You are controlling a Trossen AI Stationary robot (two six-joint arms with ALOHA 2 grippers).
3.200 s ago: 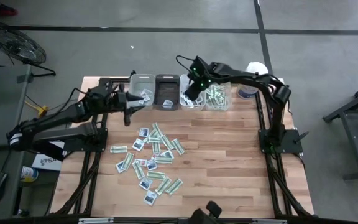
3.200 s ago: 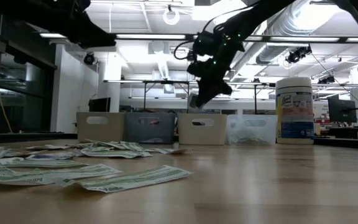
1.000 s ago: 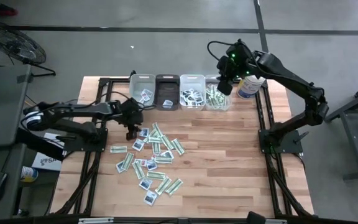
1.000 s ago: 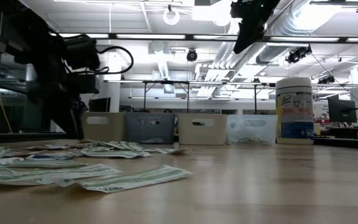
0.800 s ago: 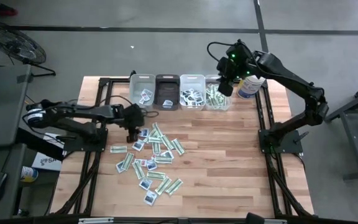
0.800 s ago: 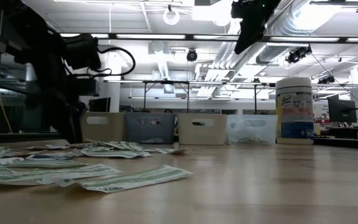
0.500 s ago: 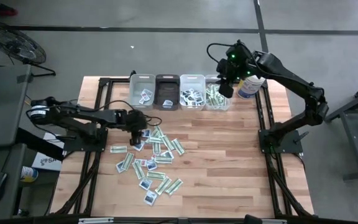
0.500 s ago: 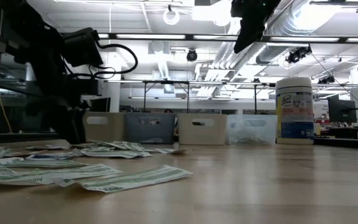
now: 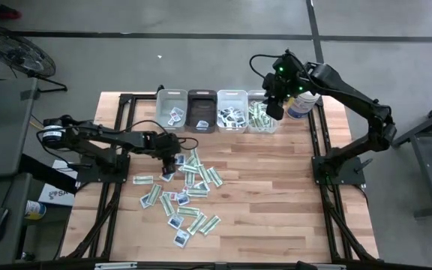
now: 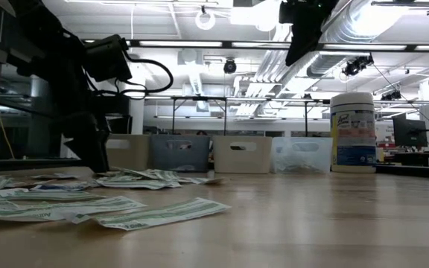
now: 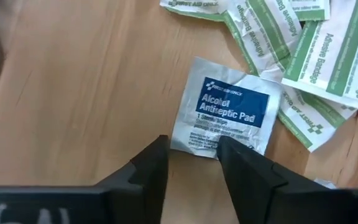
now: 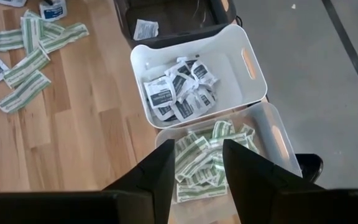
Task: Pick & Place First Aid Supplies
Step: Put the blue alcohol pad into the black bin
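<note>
Blue-printed antiseptic pad [image 11: 224,117] lies at your left claw [image 11: 193,151] — fingers apart; clamp next.

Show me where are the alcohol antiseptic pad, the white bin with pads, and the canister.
alcohol antiseptic pad [image 11: 232,111]: left wrist view, its blue label.
white bin [image 12: 252,65]: right wrist view, its side wall.
canister [image 10: 352,134]: low view, its label.

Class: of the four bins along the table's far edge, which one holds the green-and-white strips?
The clear bin at the row's right end, next to the canister; the neighbouring white bin holds squarish packets.
</note>
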